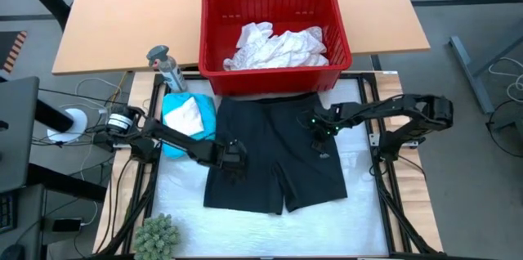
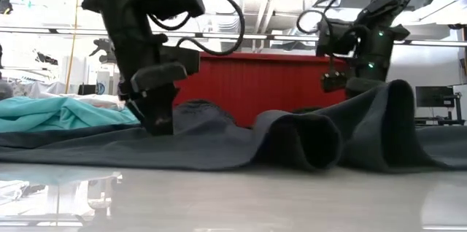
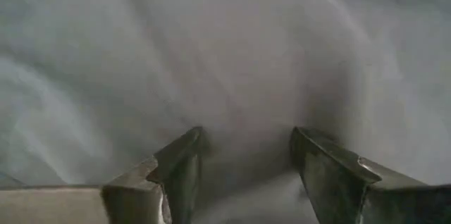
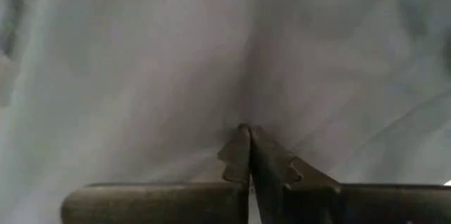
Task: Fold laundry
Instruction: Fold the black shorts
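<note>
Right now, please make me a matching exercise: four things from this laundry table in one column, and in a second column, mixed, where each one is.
Things:
1. black shorts
2. white garments
3. teal garment
4. green fuzzy plant

Places:
A. inside the red basket
B. at the table's near left corner
C. spread flat in the middle, both grippers on it
D. bunched beside the shorts, on the left arm's side

Pairs: 1-C, 2-A, 3-D, 4-B

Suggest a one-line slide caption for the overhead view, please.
Both grippers, left open and right shut, on black shorts before a red basket.
</note>
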